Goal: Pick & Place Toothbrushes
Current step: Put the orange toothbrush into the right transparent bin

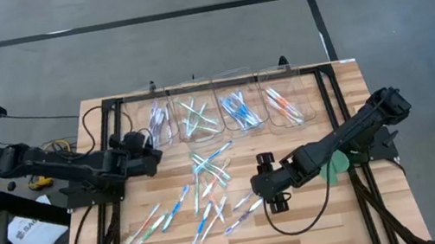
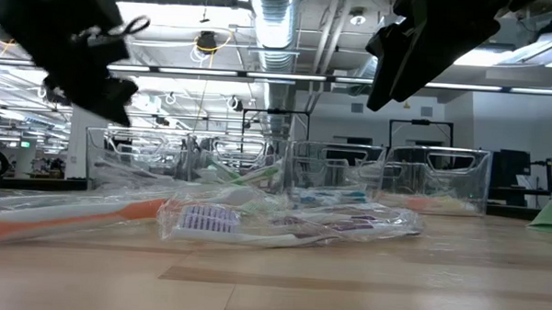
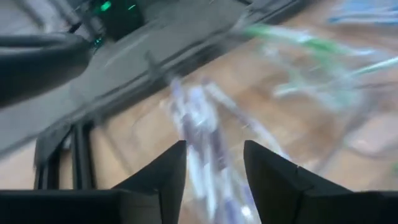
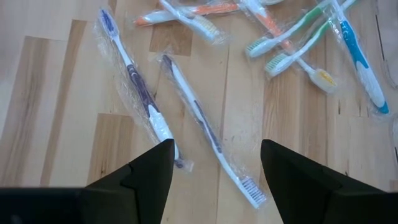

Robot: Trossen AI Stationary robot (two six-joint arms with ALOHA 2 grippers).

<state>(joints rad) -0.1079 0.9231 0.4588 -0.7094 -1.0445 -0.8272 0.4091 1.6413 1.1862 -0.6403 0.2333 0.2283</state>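
From overhead, I count four clear bins (image 1: 232,111) along the far edge of the worktop (image 1: 365,221), each already holding a few sorted toothbrushes (image 1: 239,112), while a good dozen or more wrapped brushes (image 1: 203,196) lie scattered across the middle. I'd put the job at about half done. My left tool (image 1: 153,141) sits at the leftmost bin; my right tool (image 1: 256,191) hovers over the near edge of the scatter, with a green disc (image 1: 336,166) just behind its arm.

At worktop height, wrapped brushes, one orange-handled (image 2: 67,219) and one with purple bristles (image 2: 209,221), lie in front of the bins, both arms dark overhead.

Through the left wrist camera, my left tool's fingers (image 3: 163,171) stand apart with purple brushes blurred beyond them, none visibly held; it looks like a drop into the bin.

Through the right wrist camera, my right tool's fingers (image 4: 152,165) are spread wide and empty above two purple-accented brushes (image 4: 205,134).
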